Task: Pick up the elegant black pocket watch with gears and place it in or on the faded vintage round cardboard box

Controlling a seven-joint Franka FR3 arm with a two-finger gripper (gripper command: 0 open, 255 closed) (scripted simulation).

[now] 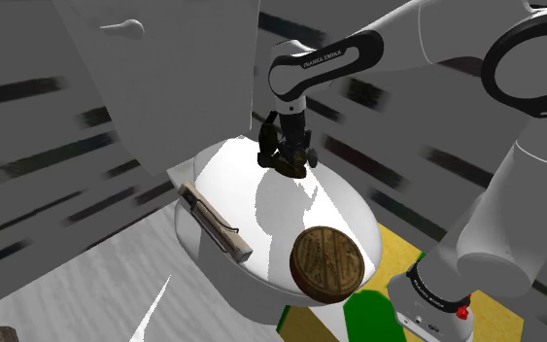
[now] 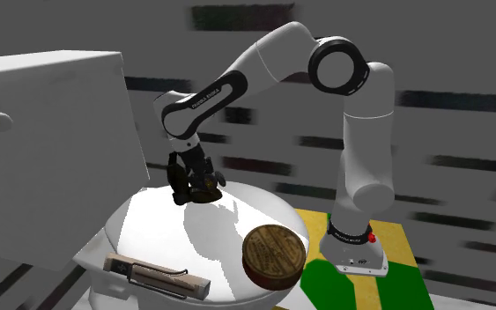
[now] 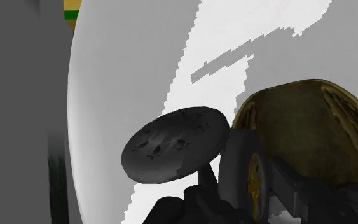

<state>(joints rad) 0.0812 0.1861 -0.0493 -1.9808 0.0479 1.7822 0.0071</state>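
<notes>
A dark pocket watch (image 1: 290,165) with gold-toned parts hangs just above the white toilet lid (image 1: 261,209), near its back. My gripper (image 1: 283,155) points down and is shut on the watch. From the second exterior view, the watch (image 2: 207,187) sits between the black fingers (image 2: 182,183). In the wrist view its round dark cover (image 3: 171,143) stands open beside the black case (image 3: 311,127) with gold gears, close in front of my gripper (image 3: 247,191). The round brown cardboard box (image 1: 325,262) rests at the lid's front edge, apart from the gripper, and is seen again (image 2: 272,255).
The toilet tank (image 1: 164,68) with its flush handle (image 1: 125,27) rises behind the lid. A long pale object with a dark clip (image 1: 213,222) lies along the lid's side edge. A green and yellow mat (image 2: 369,282) lies under the arm's stand.
</notes>
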